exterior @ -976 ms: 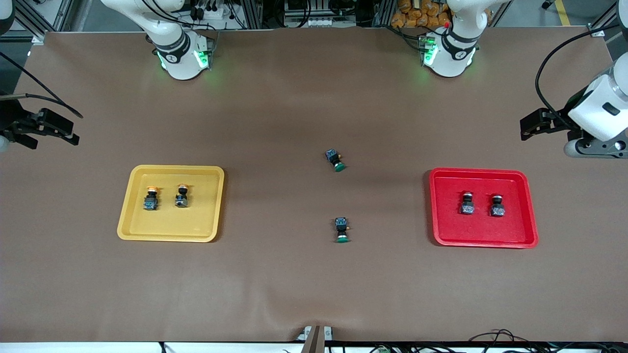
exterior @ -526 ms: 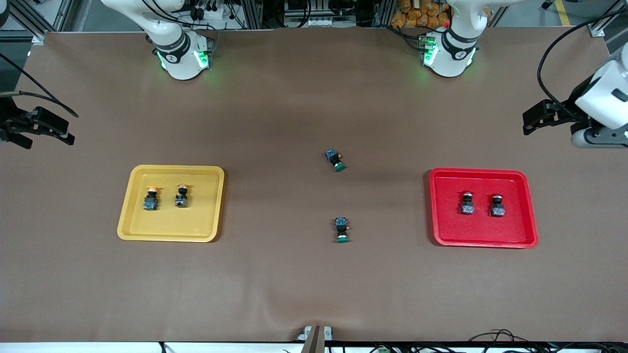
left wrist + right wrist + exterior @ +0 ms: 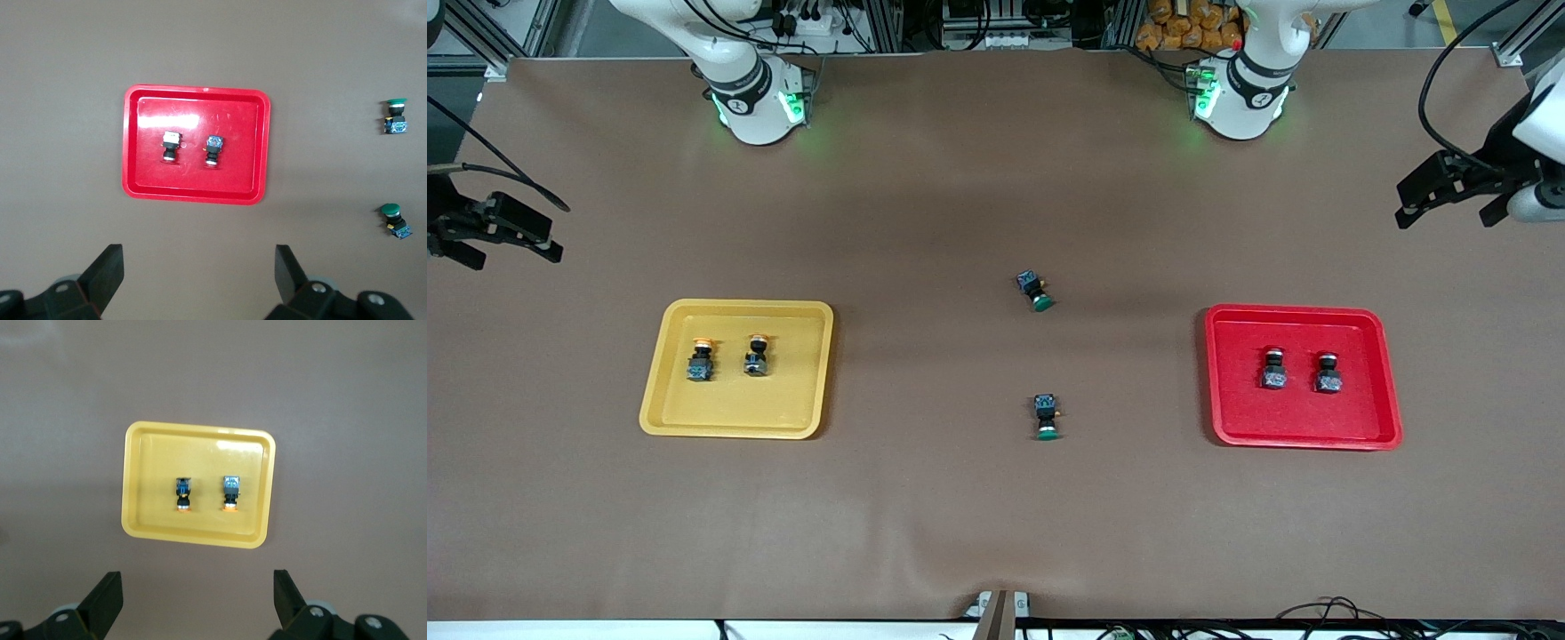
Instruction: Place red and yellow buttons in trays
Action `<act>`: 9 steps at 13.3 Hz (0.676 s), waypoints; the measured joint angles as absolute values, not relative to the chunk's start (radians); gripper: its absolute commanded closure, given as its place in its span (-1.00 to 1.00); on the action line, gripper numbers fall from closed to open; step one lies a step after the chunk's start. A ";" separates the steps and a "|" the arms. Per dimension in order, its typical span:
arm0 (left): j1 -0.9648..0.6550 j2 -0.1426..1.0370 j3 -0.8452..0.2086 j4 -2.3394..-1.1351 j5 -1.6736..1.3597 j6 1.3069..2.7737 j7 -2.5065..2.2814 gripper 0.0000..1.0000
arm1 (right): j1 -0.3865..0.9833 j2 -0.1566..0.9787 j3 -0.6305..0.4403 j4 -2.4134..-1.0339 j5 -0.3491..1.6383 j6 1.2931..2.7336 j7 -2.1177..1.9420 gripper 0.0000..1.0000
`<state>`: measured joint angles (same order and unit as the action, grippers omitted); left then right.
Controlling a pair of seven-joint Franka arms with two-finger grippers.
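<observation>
So starting closest to the front camera: one green-capped button [image 3: 1047, 418] is lying on the bare brown desk [image 3: 960, 516] around the middle, cap pointing toward the camera; the yellow tray [image 3: 660, 404] sits toward the right arm's end of the desk and the red tray [image 3: 1389, 418] toward the left arm's end, pretty much level with each other and well apart.

Inside the yellow tray there are two yellow buttons, one [image 3: 701, 358] just beside the other [image 3: 757, 355], not touching, both with their orange-yellow caps pointing away from the camera; inside the red tray it's the same deal with two red buttons, one [image 3: 1272, 368] next to its twin [image 3: 1328, 372], a small gap between them; the caps are hard to make out against the red plastic.

A bit farther back, the second green-capped button [image 3: 1035, 291] lies at a slant on the desk, apart from the first one.

Then the arms: the right gripper [image 3: 197, 600] hangs in the air at its own end of the desk, high over the yellow tray, fingers [image 3: 107, 597] spread wide and holding nothing; the left gripper [image 3: 200, 273] is up over its end near the red tray, fingers [image 3: 110, 267] also spread wide, nothing between them and touching nothing.
</observation>
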<state>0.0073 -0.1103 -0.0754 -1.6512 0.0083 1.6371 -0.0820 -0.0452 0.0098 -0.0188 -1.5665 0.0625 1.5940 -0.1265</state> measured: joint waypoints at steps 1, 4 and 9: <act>0.007 -0.115 -0.075 -1.650 0.008 1.624 -0.090 -1.00 | -0.045 0.010 -0.019 -1.565 0.062 1.580 -0.127 -1.00; 0.007 -0.120 -0.075 -1.644 -0.017 1.591 -0.105 -1.00 | -0.045 0.010 -0.019 -1.549 0.063 1.566 -0.126 -1.00; 0.001 -0.111 -0.094 -1.629 -0.015 1.588 -0.113 -1.00 | -0.045 0.009 -0.019 -1.526 0.061 1.489 -0.126 -1.00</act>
<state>0.0009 -0.1115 -0.0936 -1.6294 -0.0146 1.5876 -0.1128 -0.0453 0.0088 -0.0186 -1.5264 0.0612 1.4893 -0.1263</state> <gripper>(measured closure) 0.000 0.000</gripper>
